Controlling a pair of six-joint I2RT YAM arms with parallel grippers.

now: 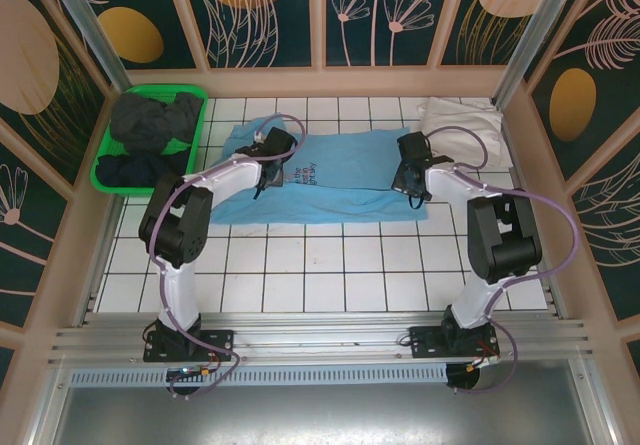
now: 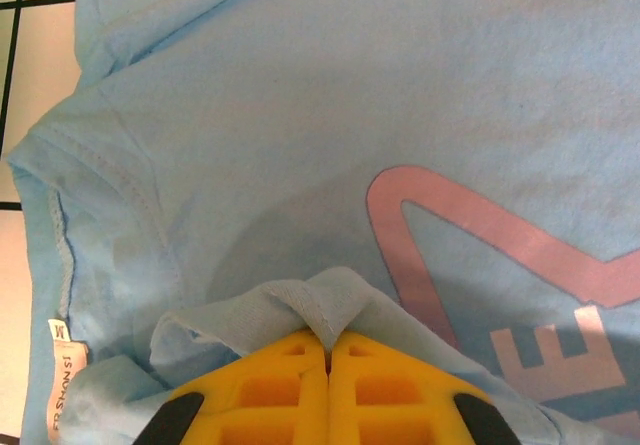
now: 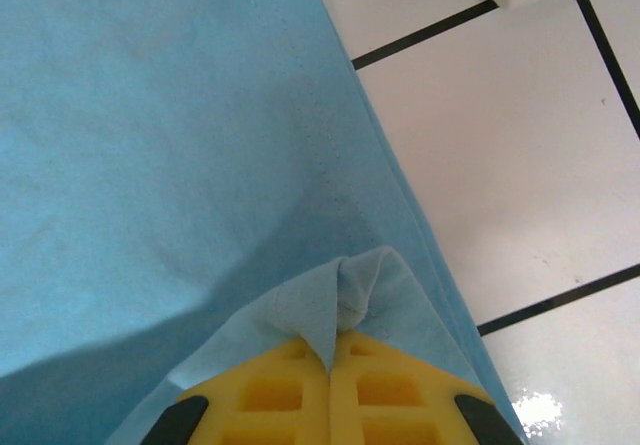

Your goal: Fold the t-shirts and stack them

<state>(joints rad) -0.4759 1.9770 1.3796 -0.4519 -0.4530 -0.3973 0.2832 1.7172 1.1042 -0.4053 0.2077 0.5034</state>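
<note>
Sky-blue cotton, the t-shirt [image 1: 330,180] lies partly folded across the upper middle of the overhead view on the white tiled table [image 1: 300,265]. The left gripper [image 1: 268,170] is down on its left part and the right gripper [image 1: 408,180] at its right edge. In the left wrist view, a small peak of blue cloth is pinched between the closed yellow fingers [image 2: 290,385] at bottom centre, with pale pink print [image 2: 480,230] to the right and a neck label [image 2: 62,350] at lower left. The right wrist view shows the same kind of pinch [image 3: 330,350] just inside the stitched hem [image 3: 330,165], with bare tiles to the right. A white shirt [image 1: 455,125] lies at the overhead view's upper right, and dark shirts [image 1: 150,125] fill the green basket [image 1: 100,170] at upper left.
</note>
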